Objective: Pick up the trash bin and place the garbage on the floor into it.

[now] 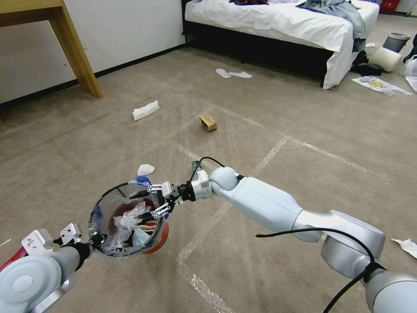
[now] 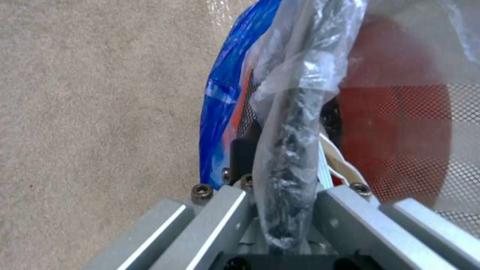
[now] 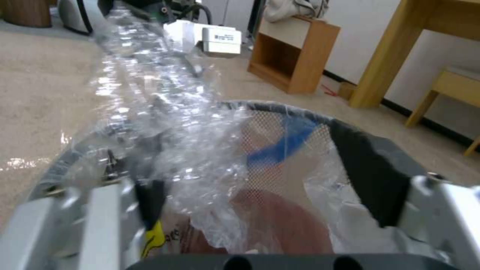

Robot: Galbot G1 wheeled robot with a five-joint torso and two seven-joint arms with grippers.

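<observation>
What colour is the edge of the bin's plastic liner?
Blue; the liner edge on the trash bin shows best in the left wrist view.

Before you, the taped carpet floor (image 1: 304, 117) carries a white tissue (image 1: 146, 110), a brown carton (image 1: 208, 122) and two flat insoles (image 1: 233, 74).

Beige carpet floor (image 1: 304, 113) with shiny tape lines all around me. Bed (image 1: 278, 21) with white sheets up ahead, wooden table leg (image 1: 76, 52) against the white wall (image 1: 130, 30) on my left.
</observation>
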